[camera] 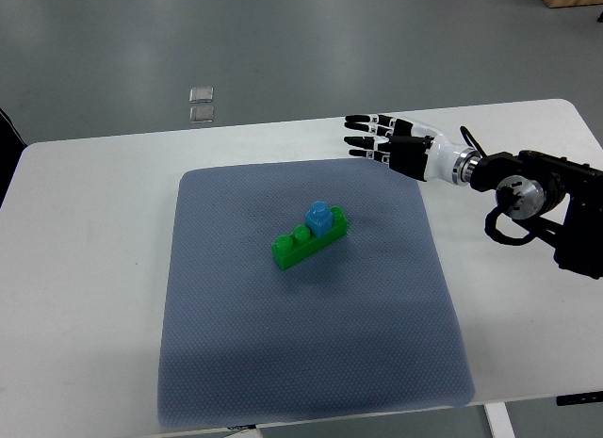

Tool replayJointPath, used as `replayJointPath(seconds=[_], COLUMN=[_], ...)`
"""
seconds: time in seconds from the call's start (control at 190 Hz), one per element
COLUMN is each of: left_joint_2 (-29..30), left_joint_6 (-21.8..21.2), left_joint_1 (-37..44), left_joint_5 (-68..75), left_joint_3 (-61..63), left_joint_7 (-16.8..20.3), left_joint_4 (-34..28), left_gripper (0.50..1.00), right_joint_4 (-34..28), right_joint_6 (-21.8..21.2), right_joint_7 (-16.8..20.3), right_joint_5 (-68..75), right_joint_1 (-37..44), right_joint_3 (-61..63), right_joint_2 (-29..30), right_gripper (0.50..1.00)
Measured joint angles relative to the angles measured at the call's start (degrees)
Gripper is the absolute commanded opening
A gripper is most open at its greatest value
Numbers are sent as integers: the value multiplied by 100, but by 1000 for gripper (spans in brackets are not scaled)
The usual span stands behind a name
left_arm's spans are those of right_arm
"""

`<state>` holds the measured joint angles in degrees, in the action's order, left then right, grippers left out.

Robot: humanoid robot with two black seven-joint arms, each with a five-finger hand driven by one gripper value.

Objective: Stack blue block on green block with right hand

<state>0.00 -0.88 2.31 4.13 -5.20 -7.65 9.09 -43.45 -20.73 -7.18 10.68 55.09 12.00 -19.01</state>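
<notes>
The blue block sits on the right end of the green block, both near the middle of the grey-blue mat on the white surface. The right robot hand hovers over the mat's far right corner, well apart from the blocks, fingers spread straight and holding nothing. Open mat lies all around the blocks. Two small clear squares lie on the floor beyond the surface's far edge. No writing is legible.

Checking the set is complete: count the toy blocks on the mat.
2. The green block lies near the centre of the grey mat; the blue block sits on its right end. None appear hidden.
</notes>
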Motion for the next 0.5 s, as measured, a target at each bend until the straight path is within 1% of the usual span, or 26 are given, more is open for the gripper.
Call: replayJointPath(seconds=[0.2,0.237,0.253,0.4,0.5], left_joint_2=[0,0,0,0,0], left_joint_6=[0,0,0,0,0], left_joint_1=[1,3,4,1,1], left_joint_5=[0,0,0,0,0], left_joint_3=[0,0,0,0,0], left_joint_7=[0,0,0,0,0], left_joint_4=[0,0,0,0,0], left_gripper=[1000,1000,1000,1000,1000], right_joint_4=[129,132,133,102,97], right_joint_6=[-46,-52,-55,-66,-26], right_joint_7=[208,217,219,229,168], right_joint_5=[355,429,458,945,1149], right_joint_1=[-129,-136,-138,-157,-173], right_joint_3=[302,312,315,320,333], right_joint_2=[49,49,49,50,50], right_gripper=[907,907,923,926,926])
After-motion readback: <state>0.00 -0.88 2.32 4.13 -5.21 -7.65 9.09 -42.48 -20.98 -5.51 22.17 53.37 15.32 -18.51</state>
